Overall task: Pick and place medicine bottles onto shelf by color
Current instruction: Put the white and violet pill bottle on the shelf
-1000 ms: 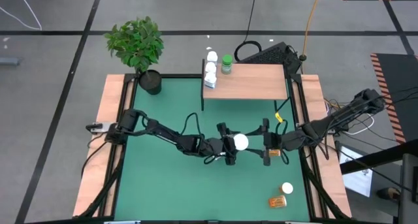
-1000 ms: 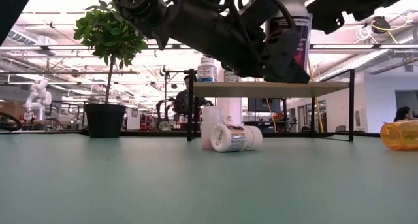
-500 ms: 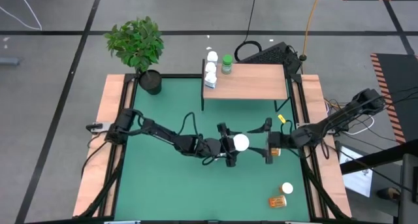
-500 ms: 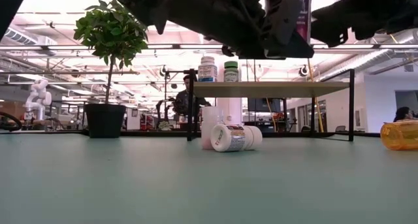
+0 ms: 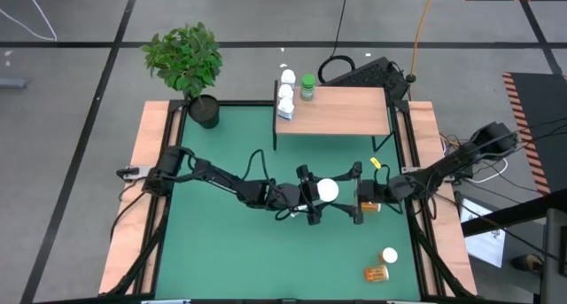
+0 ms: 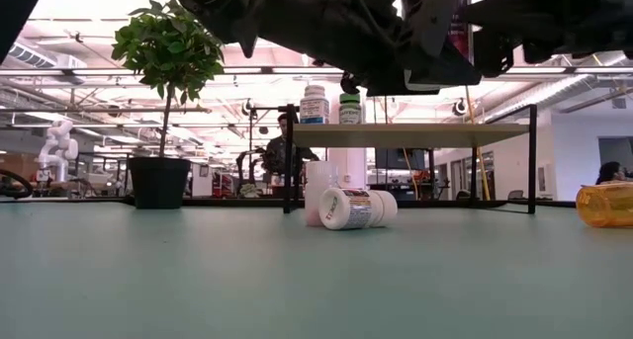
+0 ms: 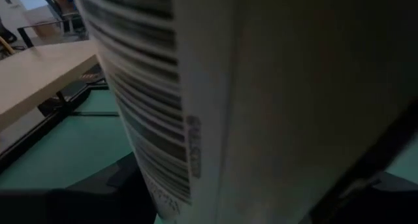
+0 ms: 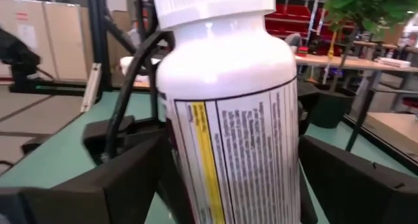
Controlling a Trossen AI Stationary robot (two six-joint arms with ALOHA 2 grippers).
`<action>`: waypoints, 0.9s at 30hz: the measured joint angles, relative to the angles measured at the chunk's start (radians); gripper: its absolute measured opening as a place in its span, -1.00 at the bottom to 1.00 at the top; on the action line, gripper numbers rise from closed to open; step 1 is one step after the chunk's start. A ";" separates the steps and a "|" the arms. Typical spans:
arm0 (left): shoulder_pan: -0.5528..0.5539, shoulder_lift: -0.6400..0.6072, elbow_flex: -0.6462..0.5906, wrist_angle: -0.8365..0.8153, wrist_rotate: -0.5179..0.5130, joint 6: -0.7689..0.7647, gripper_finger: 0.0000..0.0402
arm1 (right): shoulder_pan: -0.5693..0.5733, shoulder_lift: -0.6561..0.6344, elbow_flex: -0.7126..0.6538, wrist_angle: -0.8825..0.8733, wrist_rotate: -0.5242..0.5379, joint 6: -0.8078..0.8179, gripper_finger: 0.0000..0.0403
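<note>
My left gripper (image 5: 315,199) is shut on a white medicine bottle (image 5: 328,190) above the middle of the green mat. The bottle stands upright, cap up, and fills the left wrist view (image 7: 228,106). My right gripper (image 5: 358,196) is open and level, just right of that bottle. Its two fingers (image 8: 130,178) stand on either side of the bottle (image 8: 228,119), and I cannot tell whether they touch it. The light-wood shelf (image 5: 341,111) at the far side carries white bottles (image 5: 285,91) and a green-capped bottle (image 5: 307,85) at its left end. My left gripper holds the white bottle by its labelled body (image 7: 170,119), coming level from the table's left. The bottle itself hides the fingers in the wrist view. The bottle is upright and lifted clear of the mat (image 6: 442,28).
A white-capped bottle (image 5: 388,255) and an amber bottle on its side (image 5: 376,273) lie near the front right corner. In the low view, one white bottle stands (image 6: 318,193) and another lies (image 6: 356,209) before the shelf. A potted plant (image 5: 188,60) stands at the far left.
My left gripper has lifted the white bottle a little higher, keeping it upright. My right gripper has stayed beside the bottle, its fingers opening wider.
</note>
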 joint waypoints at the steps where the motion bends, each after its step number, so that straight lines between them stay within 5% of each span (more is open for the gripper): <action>1: 0.001 0.000 0.000 0.000 0.000 -0.004 0.48 | -0.007 0.012 0.007 0.000 0.001 0.001 0.69; 16: 0.001 0.003 -0.003 -0.006 -0.004 -0.010 0.55 | -0.036 0.061 0.022 -0.005 -0.013 0.015 0.39; 27: -0.026 -0.110 0.000 -0.294 -0.001 -0.027 0.97 | -0.037 -0.071 0.022 -0.130 -0.032 -0.020 0.38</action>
